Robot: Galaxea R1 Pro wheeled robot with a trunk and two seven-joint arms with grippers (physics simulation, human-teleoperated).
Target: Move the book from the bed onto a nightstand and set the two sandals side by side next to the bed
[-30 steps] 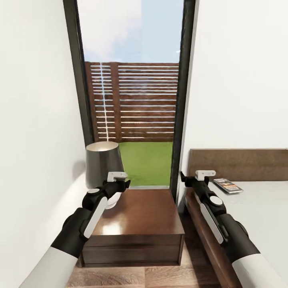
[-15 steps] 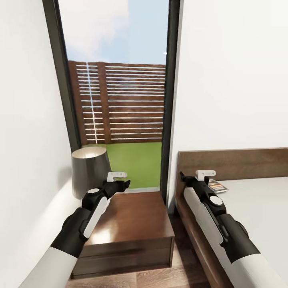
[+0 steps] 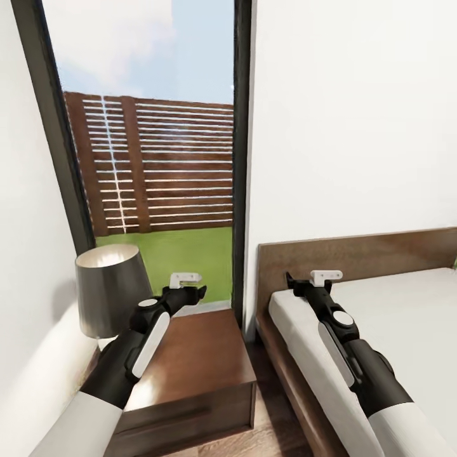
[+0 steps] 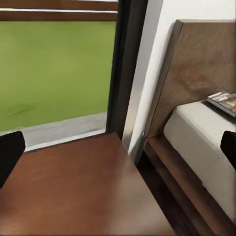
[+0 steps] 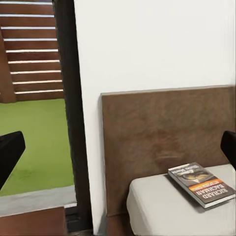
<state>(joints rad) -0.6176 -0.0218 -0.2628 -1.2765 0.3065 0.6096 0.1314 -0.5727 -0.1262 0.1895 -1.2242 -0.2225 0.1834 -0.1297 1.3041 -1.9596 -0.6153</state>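
- Near the headboard (image 5: 167,132), the book (image 5: 201,184) lies flat on the bed (image 3: 406,317).
- Left gripper (image 3: 198,291) hangs over the nightstand (image 3: 197,355), fingers spread, empty.
- Right gripper (image 3: 289,281) hangs over the bed's corner, spread, empty.
- Lamp (image 3: 111,289) stands on the nightstand.

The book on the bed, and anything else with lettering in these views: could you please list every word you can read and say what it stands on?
"RICHARD BACHMAN": white capitals on the dark lower cover of the book, lying on the bed near the headboard.
Small white lettering on the book's grey upper part: too small and blurred to read.
In the left wrist view the book shows at an angle; its lettering is unreadable.
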